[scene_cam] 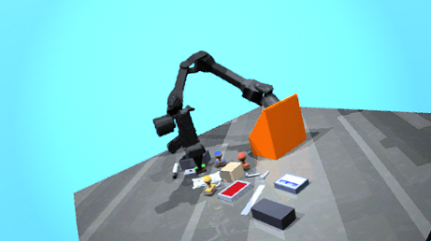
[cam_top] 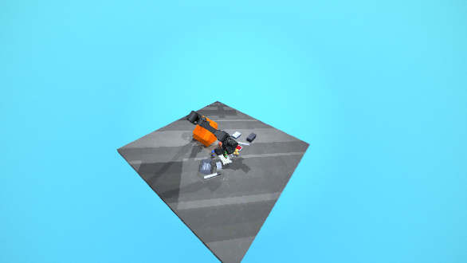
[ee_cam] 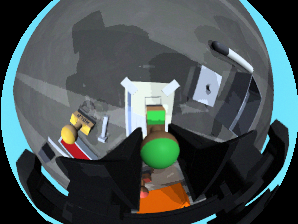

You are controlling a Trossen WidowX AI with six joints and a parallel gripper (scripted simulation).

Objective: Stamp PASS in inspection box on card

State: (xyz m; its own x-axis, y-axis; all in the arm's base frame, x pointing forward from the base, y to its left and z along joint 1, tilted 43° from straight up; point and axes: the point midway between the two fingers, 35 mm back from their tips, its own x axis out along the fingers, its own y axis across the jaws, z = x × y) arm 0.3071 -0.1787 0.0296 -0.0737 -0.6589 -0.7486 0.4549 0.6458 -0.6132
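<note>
From the top, the black arm (cam_top: 211, 127) (scene_cam: 227, 72) reaches out by the orange block (cam_top: 204, 136) (scene_cam: 287, 127). The tool (cam_top: 225, 153) (scene_cam: 200, 167) (ee_cam: 154, 129) is over the worktop (cam_top: 239, 191) (scene_cam: 135, 228) (ee_cam: 150, 30), near the white card (cam_top: 225, 159) (scene_cam: 201, 182) (ee_cam: 135, 90).

From the side, the tool points down. The green stamp (cam_top: 225, 155) (scene_cam: 201, 168) (ee_cam: 160, 151) is at its tip. The blue stamp (scene_cam: 220, 159) and the red stamp (scene_cam: 243, 161) stand near a tan box (scene_cam: 232, 171). The yellow stamp (scene_cam: 209, 186) (ee_cam: 76, 127) is beside the red pad (scene_cam: 234, 190) (ee_cam: 75, 149).

From the wrist, the tool is partly shut, with the green stamp's round knob between its two fingers, so it has hold of it. The stamp's foot shows in front of the card. I cannot tell if it touches the card. A pen (ee_cam: 232, 56) lies by a dark tray (ee_cam: 235, 102).
</note>
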